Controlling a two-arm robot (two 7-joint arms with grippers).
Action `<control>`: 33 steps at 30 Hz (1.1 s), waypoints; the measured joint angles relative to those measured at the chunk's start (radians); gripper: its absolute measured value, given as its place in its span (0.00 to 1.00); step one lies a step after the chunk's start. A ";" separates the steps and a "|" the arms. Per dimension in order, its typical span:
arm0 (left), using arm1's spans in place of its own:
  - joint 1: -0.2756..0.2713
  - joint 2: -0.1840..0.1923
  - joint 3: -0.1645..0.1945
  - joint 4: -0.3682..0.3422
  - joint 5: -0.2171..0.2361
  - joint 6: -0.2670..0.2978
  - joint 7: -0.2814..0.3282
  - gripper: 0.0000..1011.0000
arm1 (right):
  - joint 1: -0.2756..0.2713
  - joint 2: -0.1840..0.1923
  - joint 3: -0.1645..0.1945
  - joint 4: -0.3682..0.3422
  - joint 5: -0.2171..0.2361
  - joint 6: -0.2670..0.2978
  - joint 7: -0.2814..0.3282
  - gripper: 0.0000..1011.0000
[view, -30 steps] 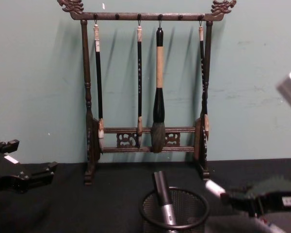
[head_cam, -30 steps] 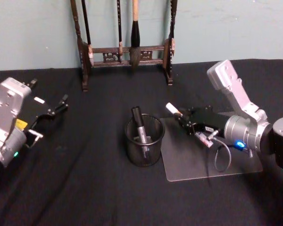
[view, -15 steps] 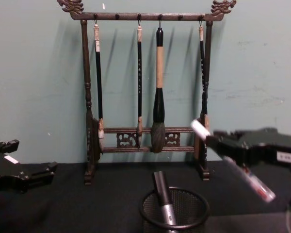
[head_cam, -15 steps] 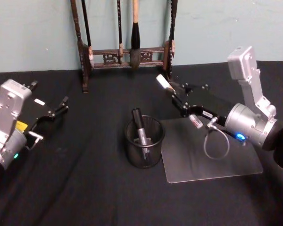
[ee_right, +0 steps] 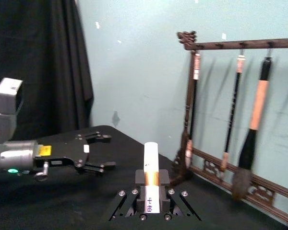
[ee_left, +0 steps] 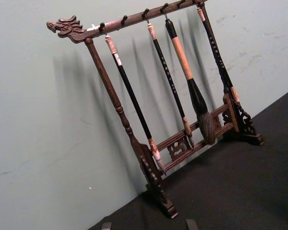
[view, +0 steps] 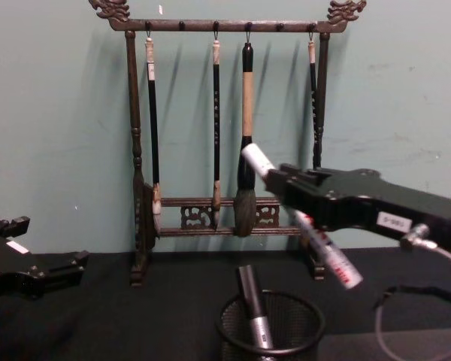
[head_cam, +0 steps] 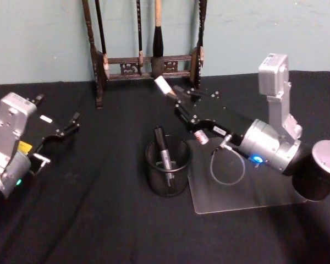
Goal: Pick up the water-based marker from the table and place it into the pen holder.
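Right end effector [head_cam: 182, 105], clamped on the marker [head_cam: 164, 86], has swung left and now hangs above the pen holder [head_cam: 154, 179]; release looks near. Left end effector [ee_right: 105, 151] idles, fingers apart.

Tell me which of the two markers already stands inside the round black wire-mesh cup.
The dark grey marker leaning in the cup; the white-capped marker is clamped in the right gripper.

The right arm [head_cam: 272, 148], at three o'clock in the head view, is silver-grey and cylindrical, with a blue light [head_cam: 257, 159], a pale boxy module [head_cam: 274, 74] and a looping grey cable [head_cam: 226, 168]. The flat black right gripper [head_cam: 180, 100] bears silver screws and a white label. The left arm [head_cam: 5, 154], at nine o'clock, shows a green light [head_cam: 17, 181] and a yellow sticker [head_cam: 24, 145].
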 joint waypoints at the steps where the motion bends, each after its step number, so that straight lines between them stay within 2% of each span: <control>1: 0.000 0.000 0.000 0.000 0.000 0.000 0.000 0.99 | 0.002 -0.003 -0.005 0.003 0.001 -0.005 0.003 0.17; 13: 0.000 0.000 0.000 0.000 0.000 0.000 0.000 0.99 | 0.040 -0.048 -0.063 0.094 0.014 -0.053 0.033 0.17; 33: 0.000 0.000 0.000 0.000 0.000 0.000 0.000 0.99 | 0.052 -0.071 -0.096 0.154 0.026 -0.061 0.045 0.17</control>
